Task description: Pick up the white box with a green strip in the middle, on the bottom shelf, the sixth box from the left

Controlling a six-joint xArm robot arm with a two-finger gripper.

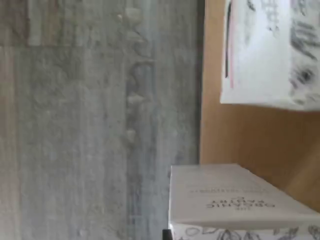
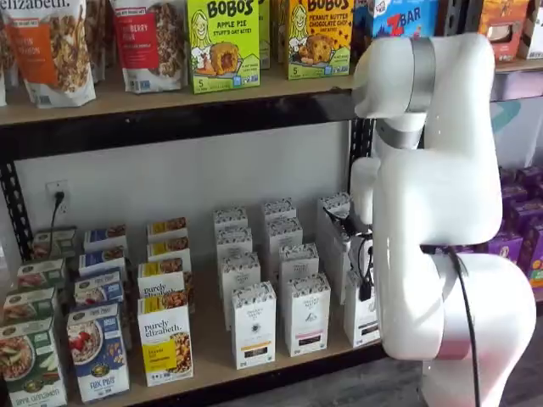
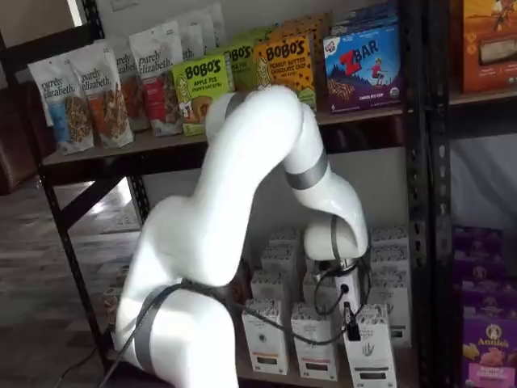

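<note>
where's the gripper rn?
In both shelf views the gripper is down at the bottom shelf, closed on the front white box of the rightmost white row, right of the other white cartons.

The bottom shelf (image 2: 212, 366) is a pale wood board with a black front rail, part of a black rack (image 3: 420, 162). On it stand rows of white boxes (image 2: 254, 326), upright, one behind the other. To their left stand colourful cartons (image 2: 165, 349) with food pictures, also in rows. The upper shelf (image 2: 170, 95) carries granola bags (image 2: 53, 47), Bobo's boxes (image 2: 223, 42) and a blue Z Bar box (image 3: 363, 65). Below the rack, a grey wood floor (image 1: 90, 130) shows in the wrist view.
</note>
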